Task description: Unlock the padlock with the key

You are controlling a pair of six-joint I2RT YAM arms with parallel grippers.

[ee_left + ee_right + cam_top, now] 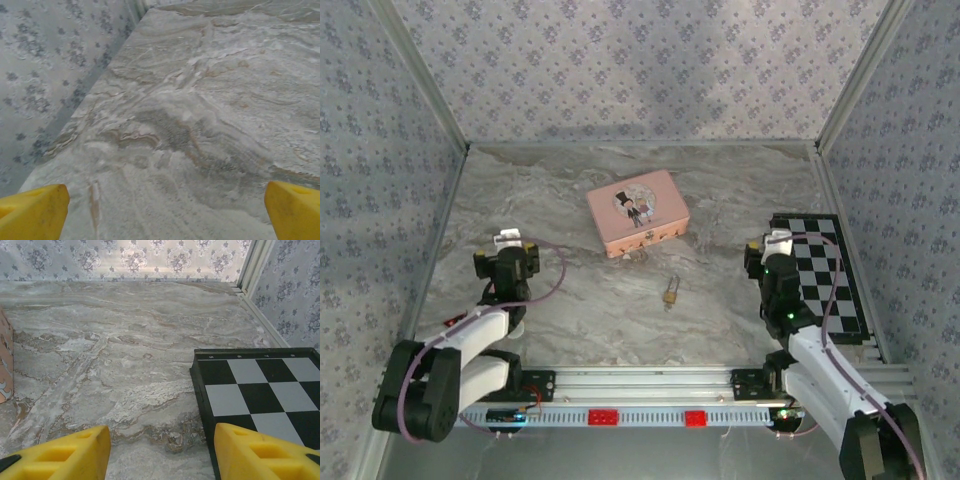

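Note:
The tiny brass padlock (671, 294) lies on the marble table (590, 300), near the middle and just in front of the pink tin, with its thin shackle pointing away from me. The key is too small to make out. At the left, my left gripper (508, 243) is open; in its wrist view its yellow fingertips (32, 212) stand wide apart over bare marble, the left gripper (165, 220) holding nothing. My right gripper (772, 245) is open at the right, well away from the padlock; the right gripper (162, 455) has nothing between its fingers.
A pink picture tin (637, 211) sits behind the padlock, and its edge (5, 360) shows at the left of the right wrist view. A black-and-white checkerboard (825, 275) (260, 390) lies right beside my right gripper. Patterned walls enclose the table on three sides.

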